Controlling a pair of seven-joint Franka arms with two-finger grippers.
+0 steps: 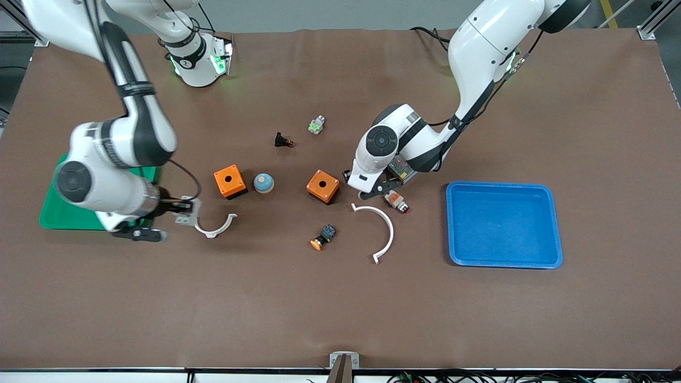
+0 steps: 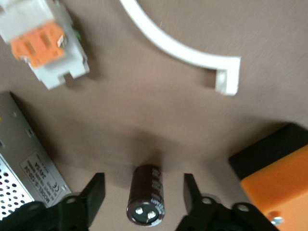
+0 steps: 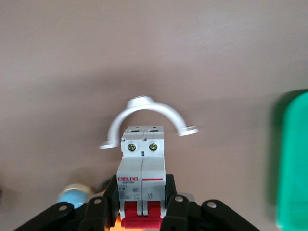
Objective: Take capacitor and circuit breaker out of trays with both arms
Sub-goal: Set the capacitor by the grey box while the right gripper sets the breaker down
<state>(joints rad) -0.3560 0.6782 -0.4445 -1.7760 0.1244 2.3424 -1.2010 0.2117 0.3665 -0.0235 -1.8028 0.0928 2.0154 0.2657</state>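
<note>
The capacitor (image 2: 146, 195), a small dark cylinder with a pale end, lies on the table between the spread fingers (image 2: 94, 192) of my left gripper (image 2: 143, 196), which is open and does not touch it. In the front view the left gripper (image 1: 376, 190) hides it, low between an orange box (image 1: 323, 186) and a white-and-orange button (image 1: 396, 200). My right gripper (image 3: 143, 207) is shut on the breaker (image 3: 143, 175), a white-grey block with red levers. In the front view it (image 1: 182, 210) hangs beside the green tray (image 1: 69, 218).
A blue tray (image 1: 503, 223) lies toward the left arm's end. A small white clamp (image 1: 215, 227), a second orange box (image 1: 230, 181), a blue dome (image 1: 263, 183), a long white arc (image 1: 380, 229), an orange-tipped button (image 1: 323, 236) and a black flared button (image 1: 282, 140) are scattered mid-table. A metal supply (image 2: 24, 178) sits by the left gripper.
</note>
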